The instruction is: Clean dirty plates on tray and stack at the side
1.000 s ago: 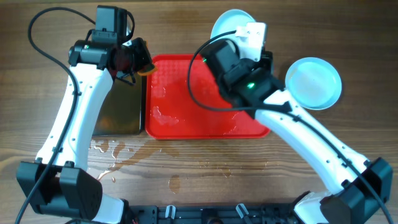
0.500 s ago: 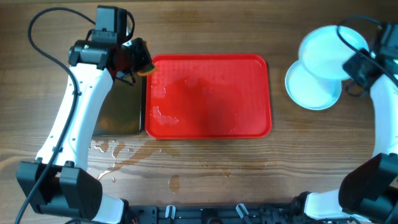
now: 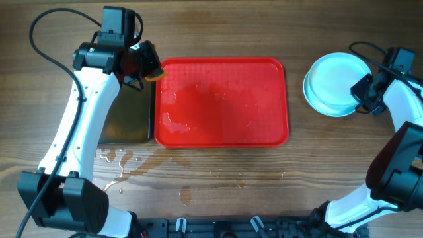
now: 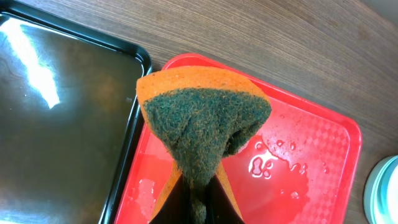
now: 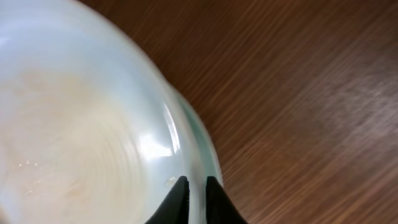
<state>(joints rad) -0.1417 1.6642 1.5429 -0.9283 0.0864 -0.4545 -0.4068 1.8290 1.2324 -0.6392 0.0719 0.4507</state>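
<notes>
The plates [image 3: 332,82] sat in one pile at the right of the frame, off the red tray [image 3: 225,99]. A moment before, the top plate [image 5: 81,124] hung tilted above the pile; then it lay flat, so we judged stacking nearly done. Our right gripper [image 5: 197,186] pinched its rim. Our left gripper [image 4: 198,208] squeezed a sponge [image 4: 202,118] at upper left, by the black tray [image 3: 125,119]. Nothing stood in the way.

The left arm [image 3: 69,132] and right arm [image 3: 404,102] have smooth white shells on their long links and chunky black joints. A thin black cable [image 3: 36,30] loops off the left arm's far end. The right gripper [image 5: 196,182] ends in slim black fingers [image 5: 177,202].
</notes>
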